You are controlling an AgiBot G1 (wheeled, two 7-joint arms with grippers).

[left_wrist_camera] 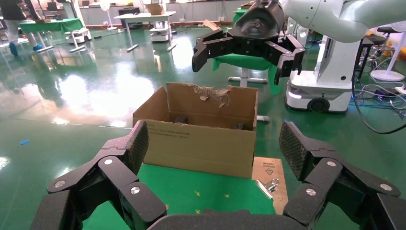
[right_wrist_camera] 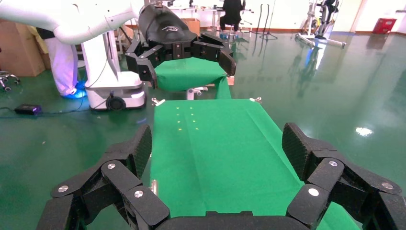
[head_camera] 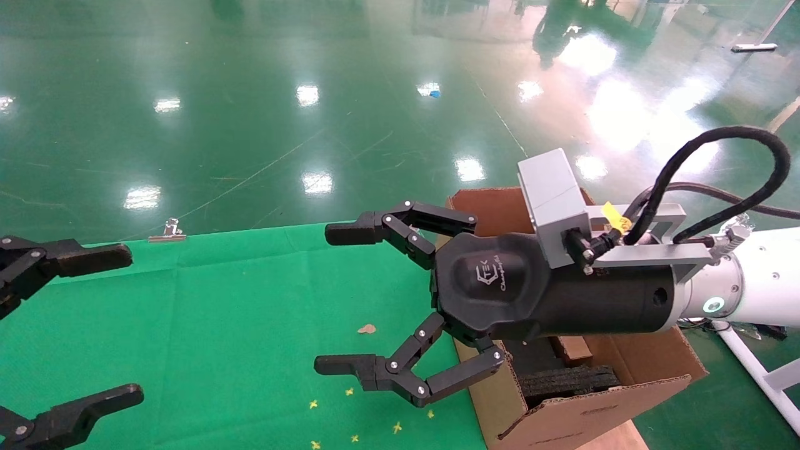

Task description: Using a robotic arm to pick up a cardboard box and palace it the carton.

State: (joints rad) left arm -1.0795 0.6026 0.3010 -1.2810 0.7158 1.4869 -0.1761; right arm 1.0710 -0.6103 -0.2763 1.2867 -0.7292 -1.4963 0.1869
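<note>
Where cloth (head_camera: 206, 325) ends, carton (head_camera: 600, 400) beside gripper (head_camera: 337, 300).

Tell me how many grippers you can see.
2, both open: the right gripper above the green table beside the carton, the left gripper at the table's left edge.

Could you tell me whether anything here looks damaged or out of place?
Yes: the carton has a torn, ragged top edge on its far flap. A cardboard scrap and small yellow bits litter the green cloth.
</note>
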